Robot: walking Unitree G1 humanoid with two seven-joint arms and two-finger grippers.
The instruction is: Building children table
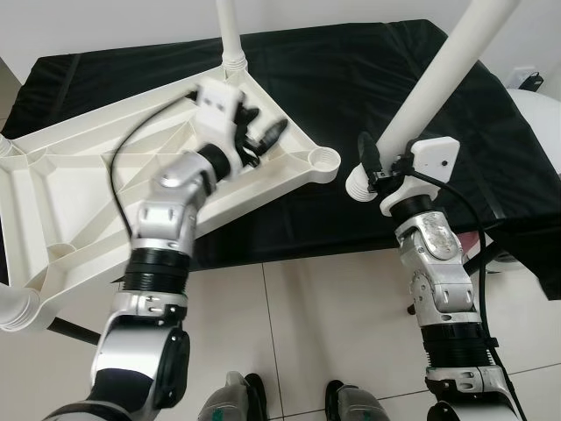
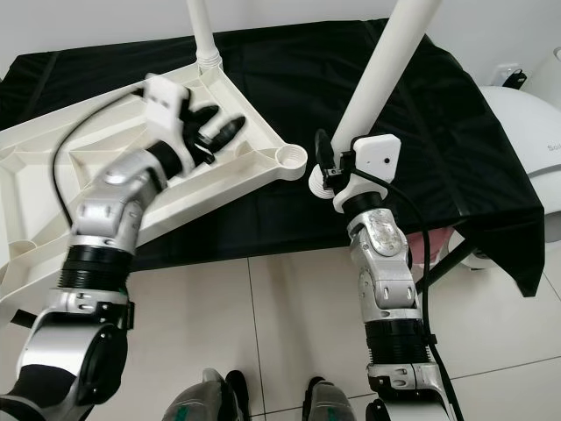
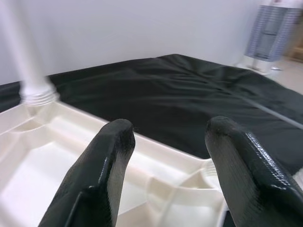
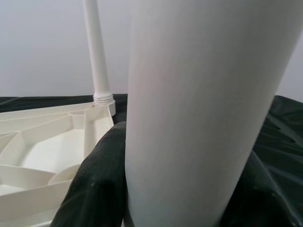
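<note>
While the right gripper (image 2: pixel 329 171) clamps the white plastic table leg (image 1: pixel 438 83) tilted beside the upturned white ribbed tabletop's (image 1: pixel 96 175) empty corner socket (image 1: pixel 326 160), and the left gripper (image 1: pixel 267 133) hovers spread, threads may cross

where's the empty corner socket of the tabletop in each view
Left eye view: the empty corner socket sits just left of the threaded end of the table leg held by the right end effector.
Right eye view: same socket, centre, beside that leg.
Left wrist view: lower right, partly behind one finger of the left end effector.
Right wrist view: cannot tell.
Shared landmark: the screwed-in leg at the far corner.
</note>
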